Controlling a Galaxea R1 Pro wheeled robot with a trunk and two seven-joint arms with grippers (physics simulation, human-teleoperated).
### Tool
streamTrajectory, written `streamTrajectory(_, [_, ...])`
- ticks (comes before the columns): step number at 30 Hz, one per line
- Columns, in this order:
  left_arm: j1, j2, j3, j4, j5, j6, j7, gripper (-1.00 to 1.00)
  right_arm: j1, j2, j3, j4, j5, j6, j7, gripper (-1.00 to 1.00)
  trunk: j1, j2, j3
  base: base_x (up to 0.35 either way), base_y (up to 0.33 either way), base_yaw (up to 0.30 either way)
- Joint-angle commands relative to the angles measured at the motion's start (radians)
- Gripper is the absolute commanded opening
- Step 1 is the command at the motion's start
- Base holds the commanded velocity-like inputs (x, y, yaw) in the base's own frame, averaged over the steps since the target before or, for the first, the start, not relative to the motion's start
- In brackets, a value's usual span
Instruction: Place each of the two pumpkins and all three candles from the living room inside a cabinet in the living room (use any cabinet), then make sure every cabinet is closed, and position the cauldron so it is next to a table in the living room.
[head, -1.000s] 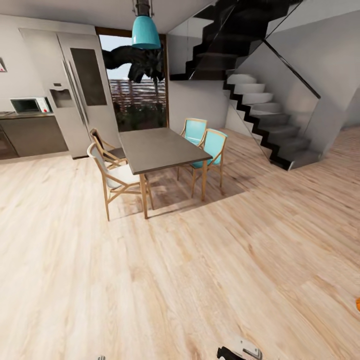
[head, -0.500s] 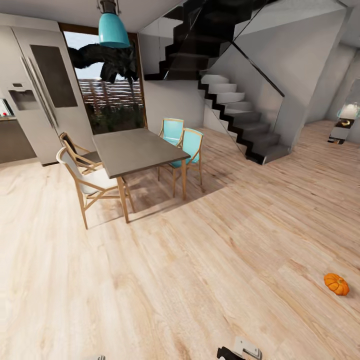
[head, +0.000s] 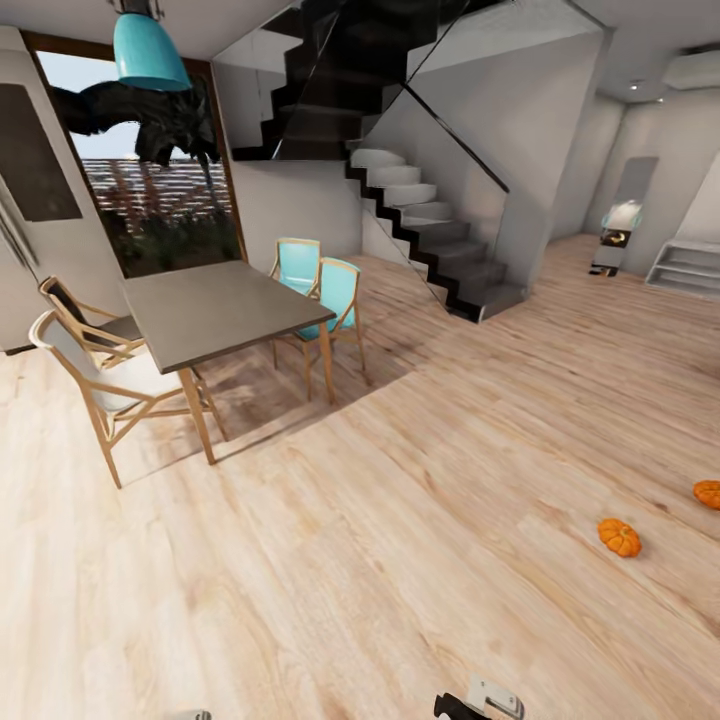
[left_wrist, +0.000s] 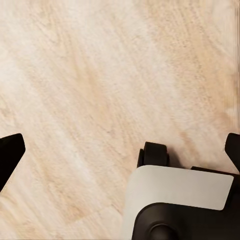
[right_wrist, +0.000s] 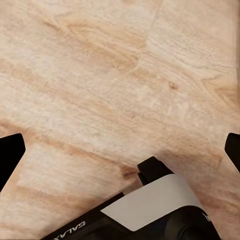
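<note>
Two pumpkins (head: 619, 537) (head: 708, 493) lie on the wood floor (head: 400, 560) ahead and to the right, nearer the right arm (dining table (head: 215, 310) off left); both grippers' fingers (left_wrist: 10, 155) (right_wrist: 10, 152) spread wide, apparently empty, over floor.

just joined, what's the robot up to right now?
Nothing is being handled. Both grippers hang open over bare pale wood floor. Two small orange ribbed pumpkins lie on that floor to the robot's right, one nearer, one at the picture's edge. The grey dining table with turquoise chairs stands ahead left.
</note>
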Motion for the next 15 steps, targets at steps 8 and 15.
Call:
streamTrajectory(8, [0.0,0.0,0.0,0.0,0.0,0.0,0.0,1.0,0.0,0.0,0.0,0.0,0.0,0.0,0.0,1.0,0.0,0.0,0.0,0.013,0.0,-0.285])
streamTrajectory(15, [0.0,0.0,0.0,0.0,0.0,0.0,0.0,1.0,0.0,0.0,0.0,0.0,0.0,0.0,0.0,1.0,0.0,0.0,0.0,0.016,0.0,-0.285])
